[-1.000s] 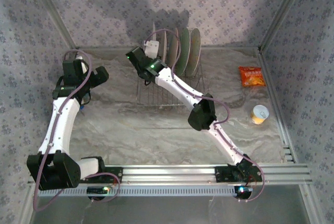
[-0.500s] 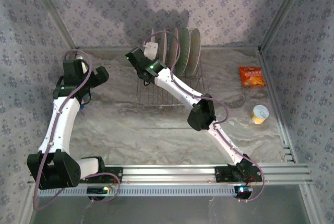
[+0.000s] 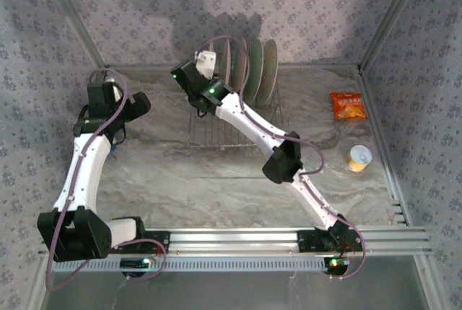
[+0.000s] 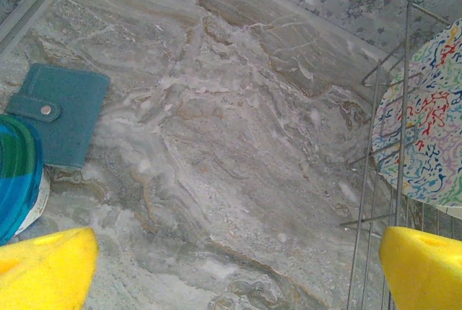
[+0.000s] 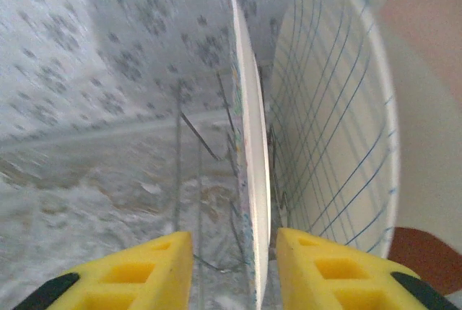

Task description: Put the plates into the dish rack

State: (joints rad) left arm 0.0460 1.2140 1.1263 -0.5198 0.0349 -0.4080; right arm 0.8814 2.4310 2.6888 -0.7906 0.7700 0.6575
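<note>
My right gripper [image 5: 234, 259] is easing back and letting go; the plate [image 5: 254, 165] is standing free between its parted fingers in the rack [image 5: 178, 144].

- Left arm [image 3: 86, 158] on show: smooth white link shells, rounded, broken up by chunky black joint housings.
- Right arm [image 3: 245, 118], same livery: long white links, black blocks at the joints.
- Mauve cable [image 3: 316, 152] runs along the right arm in loose loops, and there's a matching one on the left arm.
- Green light [image 3: 211, 92] glowing on the right arm's black wrist block, and another small green glow down at each black base.
- White boxy module [image 3: 206, 61] mounted at the right wrist.
- Left gripper [image 4: 234, 274]: bright yellow fingers, blocky and matte.
- Right gripper [image 5: 234, 267]: yellow fingers again, square recesses moulded into their upper faces, black at the rear ends.
</note>
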